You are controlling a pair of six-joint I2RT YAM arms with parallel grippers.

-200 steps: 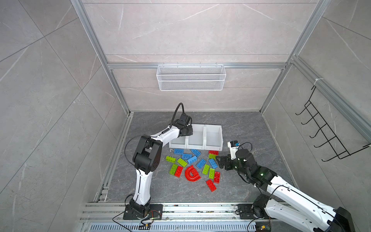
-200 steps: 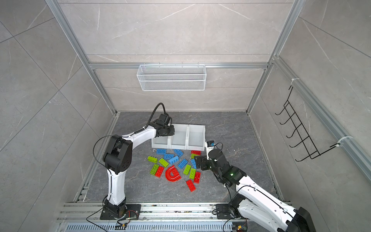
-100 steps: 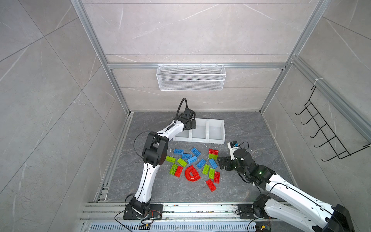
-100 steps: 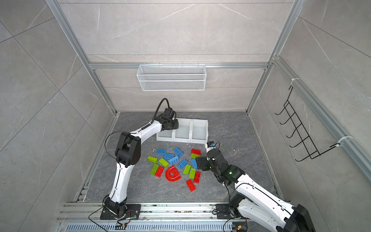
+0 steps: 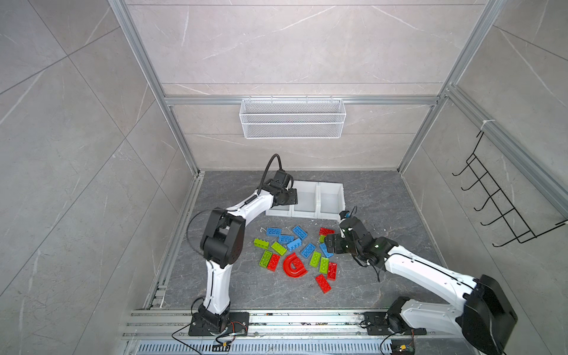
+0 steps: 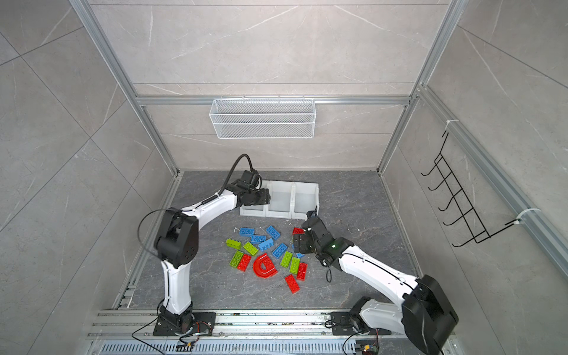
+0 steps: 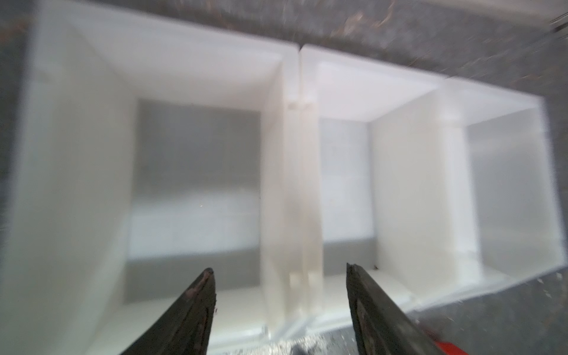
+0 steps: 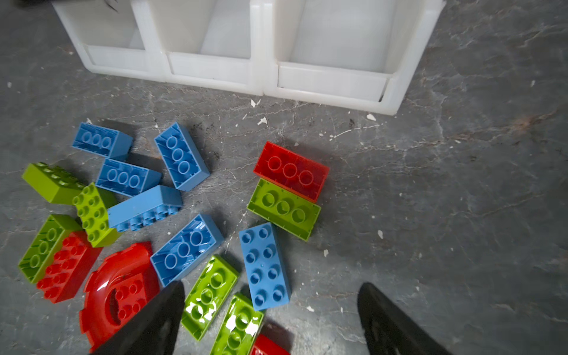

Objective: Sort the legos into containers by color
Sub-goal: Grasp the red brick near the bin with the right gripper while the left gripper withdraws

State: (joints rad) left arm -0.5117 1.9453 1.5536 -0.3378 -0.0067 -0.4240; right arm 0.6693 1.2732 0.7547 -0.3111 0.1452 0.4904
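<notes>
The containers (image 5: 318, 183) (image 6: 293, 183) are three joined white bins at the back of the grey floor, and all show bare white insides. My left gripper (image 5: 290, 196) (image 6: 265, 196) hangs open over their left end; in the left wrist view my left gripper (image 7: 281, 270) straddles the wall (image 7: 289, 184) between two bins without touching it. The legos (image 5: 295, 252) lie loose in front of the bins: blue, lime green and red bricks plus a red arch (image 8: 118, 292). My right gripper (image 5: 330, 244) (image 8: 272, 285) is open and empty just above a blue brick (image 8: 264, 266) at the pile's right side.
A white wire mesh basket (image 5: 292, 123) hangs on the back wall. A black hook rack (image 5: 498, 203) is on the right wall. Aluminium rails (image 5: 276, 319) run along the front edge. White chips litter the floor near the bins (image 8: 262, 120).
My left gripper, shut on a bin wall, carried the row of containers toward the back wall and a little right, then opened and let go. The right gripper shifted only slightly.
</notes>
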